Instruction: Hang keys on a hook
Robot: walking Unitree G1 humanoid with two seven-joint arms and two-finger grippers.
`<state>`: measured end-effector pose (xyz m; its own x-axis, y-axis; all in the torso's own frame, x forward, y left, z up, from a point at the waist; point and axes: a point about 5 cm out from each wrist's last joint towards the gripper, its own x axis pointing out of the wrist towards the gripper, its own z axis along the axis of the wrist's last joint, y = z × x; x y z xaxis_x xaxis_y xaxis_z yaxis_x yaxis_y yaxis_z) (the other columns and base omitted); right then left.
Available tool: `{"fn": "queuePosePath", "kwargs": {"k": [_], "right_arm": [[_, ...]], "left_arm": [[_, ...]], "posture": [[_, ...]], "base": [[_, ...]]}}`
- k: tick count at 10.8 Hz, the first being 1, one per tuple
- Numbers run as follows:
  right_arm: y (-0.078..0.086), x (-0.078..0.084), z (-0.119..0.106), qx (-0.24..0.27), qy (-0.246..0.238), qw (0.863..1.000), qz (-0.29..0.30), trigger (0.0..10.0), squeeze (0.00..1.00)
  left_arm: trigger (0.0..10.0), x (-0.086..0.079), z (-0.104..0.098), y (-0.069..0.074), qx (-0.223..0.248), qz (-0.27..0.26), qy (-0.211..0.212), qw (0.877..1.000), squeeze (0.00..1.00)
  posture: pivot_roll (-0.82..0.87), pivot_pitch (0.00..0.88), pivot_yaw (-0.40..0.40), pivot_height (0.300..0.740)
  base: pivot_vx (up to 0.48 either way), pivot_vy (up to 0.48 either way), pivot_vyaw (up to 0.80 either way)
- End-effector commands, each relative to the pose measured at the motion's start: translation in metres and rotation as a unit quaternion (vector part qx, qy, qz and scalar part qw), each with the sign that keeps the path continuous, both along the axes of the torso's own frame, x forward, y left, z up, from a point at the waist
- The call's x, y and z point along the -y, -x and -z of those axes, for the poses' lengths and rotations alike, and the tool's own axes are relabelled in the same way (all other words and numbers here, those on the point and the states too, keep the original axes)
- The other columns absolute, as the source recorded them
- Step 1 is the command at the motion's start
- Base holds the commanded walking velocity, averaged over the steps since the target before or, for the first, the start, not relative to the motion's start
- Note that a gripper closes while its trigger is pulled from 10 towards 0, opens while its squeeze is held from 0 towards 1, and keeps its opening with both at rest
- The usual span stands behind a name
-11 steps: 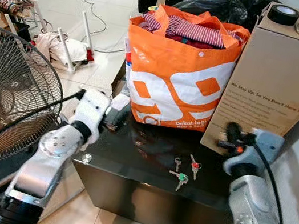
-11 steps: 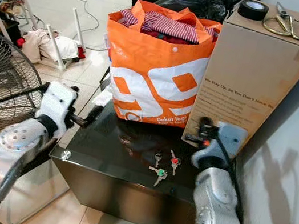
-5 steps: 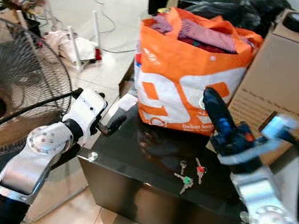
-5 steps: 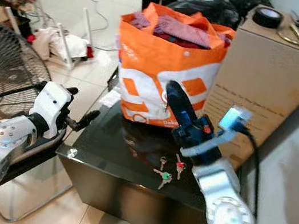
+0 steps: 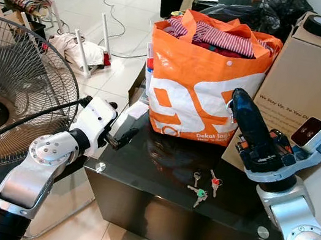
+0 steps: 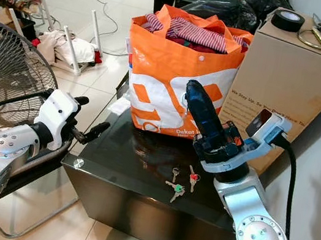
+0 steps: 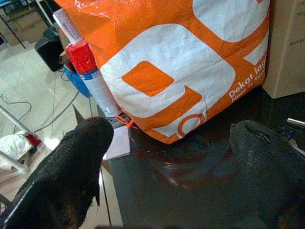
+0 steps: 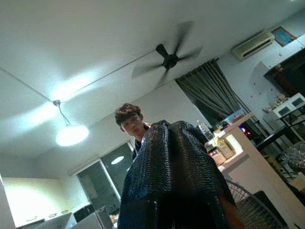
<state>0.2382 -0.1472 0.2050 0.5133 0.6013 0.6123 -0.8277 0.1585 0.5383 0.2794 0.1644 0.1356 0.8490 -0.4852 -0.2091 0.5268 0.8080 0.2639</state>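
- Black glass-topped low table (image 5: 157, 175): it carries everything below, set under both grippers.
- Orange and white woven shopping bag (image 5: 199, 96), stuffed with striped cloth: stands just beyond the right gripper's raised tips.
- Right gripper (image 5: 240, 106): fingers pressed together, holding a small silver ring or hook, angled upward above the table.
- Left gripper (image 7: 171, 143): fingers spread apart, empty, poised at the table's left edge.
- Small silver keys with red and green tags (image 5: 201, 186): loose on the glass, below the right jaws. No other hook identifiable.

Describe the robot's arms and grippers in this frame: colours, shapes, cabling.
Both arms are silver metal with round bolted joints and black cables. The left gripper has a white housing and black fingers; the right gripper has textured black fingers, a blue-grey wrist and a white camera block.
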Motion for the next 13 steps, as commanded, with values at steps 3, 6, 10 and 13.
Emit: {"fn": "queuePosePath", "kwargs": {"k": [3, 6, 10, 13], "right_arm": [[-0.01, -0.006, 0.025, -0.051, 0.206, 0.971, 0.111, 10.0, 0.0], [-0.022, 0.007, 0.059, -0.125, 0.361, 0.856, 0.348, 10.0, 0.0], [-0.023, 0.01, 0.079, -0.158, 0.42, 0.796, 0.405, 10.0, 0.0], [-0.023, 0.015, 0.088, -0.193, 0.428, 0.778, 0.417, 10.0, 0.0]], "left_arm": [[10.0, 0.001, -0.003, 0.0, 0.014, -0.019, -0.002, 1.0, 0.0], [10.0, 0.011, 0.005, -0.003, 0.006, -0.029, 0.001, 1.0, 0.0], [10.0, 0.005, 0.006, 0.0, 0.008, -0.061, -0.004, 0.998, 0.0], [10.0, 0.004, 0.008, 0.0, 0.009, -0.084, 0.002, 0.996, 0.0]], "posture": [[-0.06, 0.0, 0.086, 0.74], [-0.09, 0.0, 0.11, 0.74], [-0.07, 0.0, 0.099, 0.74], [-0.06, 0.0, 0.08, 0.74]], "base": [[0.0, 0.0, 0.0], [0.0, 0.0, 0.0], [0.0, 0.0, 0.0], [-0.08, 0.0, 0.0]]}}
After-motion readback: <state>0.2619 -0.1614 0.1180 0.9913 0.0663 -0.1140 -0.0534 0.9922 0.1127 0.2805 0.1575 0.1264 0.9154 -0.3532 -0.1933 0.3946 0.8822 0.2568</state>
